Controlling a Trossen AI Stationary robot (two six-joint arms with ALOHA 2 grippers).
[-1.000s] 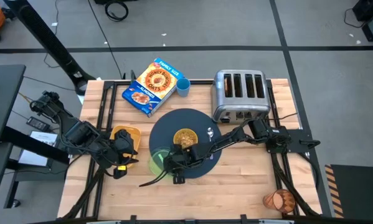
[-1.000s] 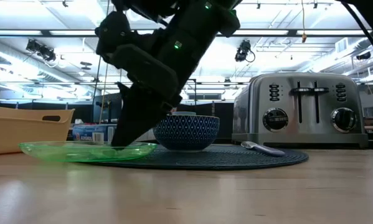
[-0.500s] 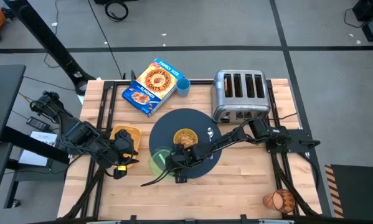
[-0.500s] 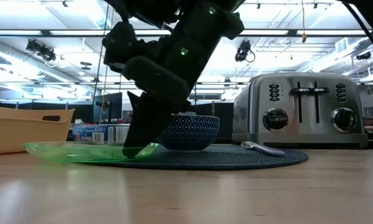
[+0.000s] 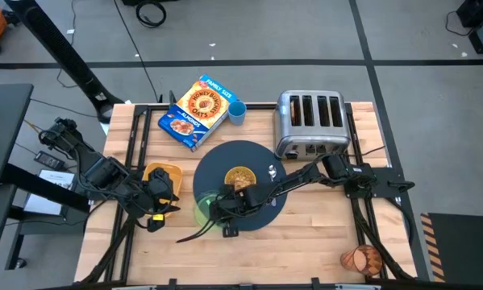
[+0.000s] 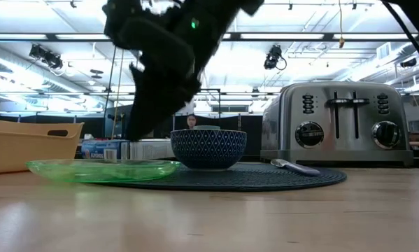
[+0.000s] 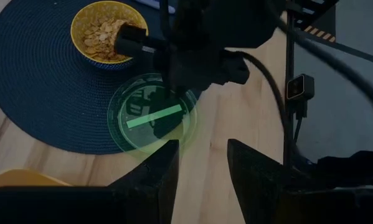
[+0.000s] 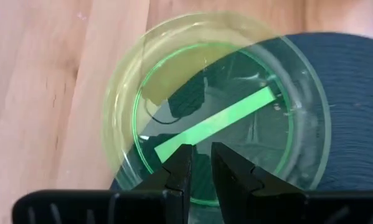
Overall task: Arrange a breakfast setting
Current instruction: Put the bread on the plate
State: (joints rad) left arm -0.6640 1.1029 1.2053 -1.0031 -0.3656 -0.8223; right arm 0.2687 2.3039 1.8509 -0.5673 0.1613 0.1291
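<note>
**Right gripper above the green plate**

From my remote station, I see the right gripper [image 8: 197, 163] raised over the translucent green plate [image 8: 218, 112], its fingers nearly together and grasping nothing. The plate lies half on the dark blue-grey mat [image 5: 257, 161], half on the wooden table [image 5: 322, 234], just beside the cereal bowl [image 5: 239, 178]. The left gripper [image 7: 202, 158] waits near the yellow bin [image 5: 162, 174], jaws parted and empty.
</note>
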